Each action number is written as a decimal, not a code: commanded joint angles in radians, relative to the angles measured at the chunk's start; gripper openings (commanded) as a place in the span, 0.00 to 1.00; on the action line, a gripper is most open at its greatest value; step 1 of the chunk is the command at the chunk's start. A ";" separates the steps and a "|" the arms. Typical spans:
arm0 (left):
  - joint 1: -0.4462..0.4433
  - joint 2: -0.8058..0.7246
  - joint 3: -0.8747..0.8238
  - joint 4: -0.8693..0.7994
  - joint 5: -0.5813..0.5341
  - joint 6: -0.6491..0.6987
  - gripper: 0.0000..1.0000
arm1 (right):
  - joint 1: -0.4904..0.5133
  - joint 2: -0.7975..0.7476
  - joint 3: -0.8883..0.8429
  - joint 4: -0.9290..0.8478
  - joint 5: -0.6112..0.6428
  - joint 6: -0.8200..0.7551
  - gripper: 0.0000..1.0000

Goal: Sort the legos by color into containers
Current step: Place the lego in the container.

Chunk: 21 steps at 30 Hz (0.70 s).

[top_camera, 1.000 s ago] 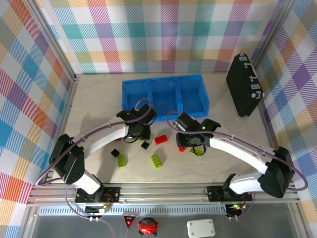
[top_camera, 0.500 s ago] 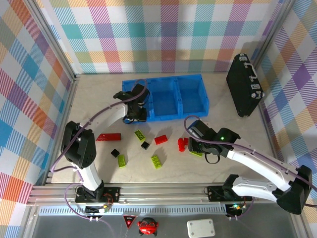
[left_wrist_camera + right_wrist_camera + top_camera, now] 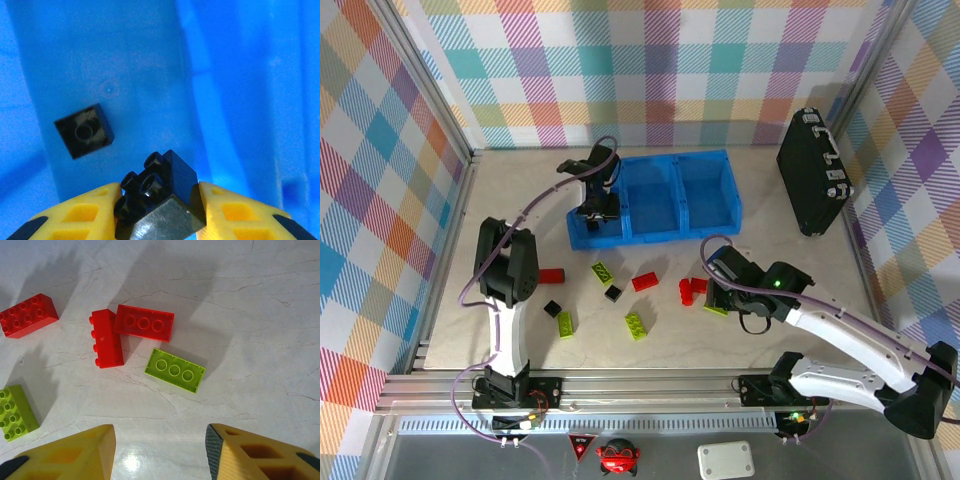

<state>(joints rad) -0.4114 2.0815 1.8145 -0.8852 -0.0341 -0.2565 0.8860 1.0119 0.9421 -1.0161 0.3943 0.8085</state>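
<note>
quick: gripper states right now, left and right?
Left gripper: closed, holding a black lego.
Right gripper: open, holding nothing.

No text, brand, number or label is legible in any view. Top view: a small red triangular sign (image 3: 582,446) sits on the dark strip (image 3: 440,455) below the front rail. It carries dark marks, too small to read. The white box (image 3: 726,460) on the same strip shows a plain face.
</note>
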 commanded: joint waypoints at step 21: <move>0.044 0.272 0.267 -0.112 0.025 0.007 0.39 | 0.005 -0.039 -0.052 -0.039 0.040 0.039 0.52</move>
<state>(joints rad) -0.3756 2.3287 2.0480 -0.9543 -0.0216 -0.2600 0.8860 0.9897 0.8982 -1.0374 0.4122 0.8310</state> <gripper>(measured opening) 0.393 0.523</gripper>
